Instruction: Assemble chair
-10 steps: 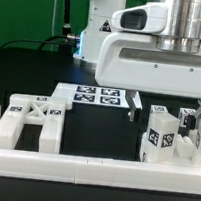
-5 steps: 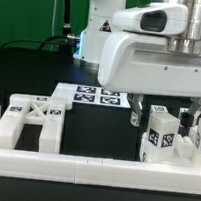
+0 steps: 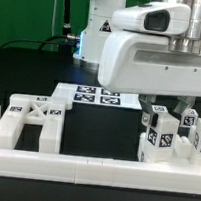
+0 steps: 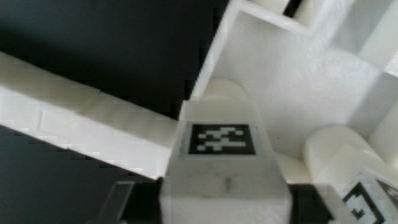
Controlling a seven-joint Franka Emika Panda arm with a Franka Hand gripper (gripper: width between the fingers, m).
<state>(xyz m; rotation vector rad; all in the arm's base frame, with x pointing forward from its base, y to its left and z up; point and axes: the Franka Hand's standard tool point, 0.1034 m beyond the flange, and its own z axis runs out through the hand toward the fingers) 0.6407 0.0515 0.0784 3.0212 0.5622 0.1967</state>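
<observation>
A white square chair leg [image 3: 160, 135] with a black-and-white tag stands upright in a white base part at the exterior view's right. My gripper [image 3: 165, 107] has come down over its top, one finger on each side, and is shut on it. In the wrist view the same leg [image 4: 222, 140] fills the middle with its tag facing the camera. The dark fingers [image 4: 139, 200] of my gripper [image 4: 226, 205] press against both its sides. An X-braced chair frame [image 3: 31, 116] lies at the exterior view's left.
More white tagged chair parts [image 3: 196, 134] stand close beside the held leg on the exterior view's right. The long white border rail [image 3: 81, 167] runs along the front. The marker board [image 3: 89, 94] lies flat behind, in front of the arm's base.
The gripper has kept its height over the leg, and its fingers have closed from wide apart onto the leg's sides.
</observation>
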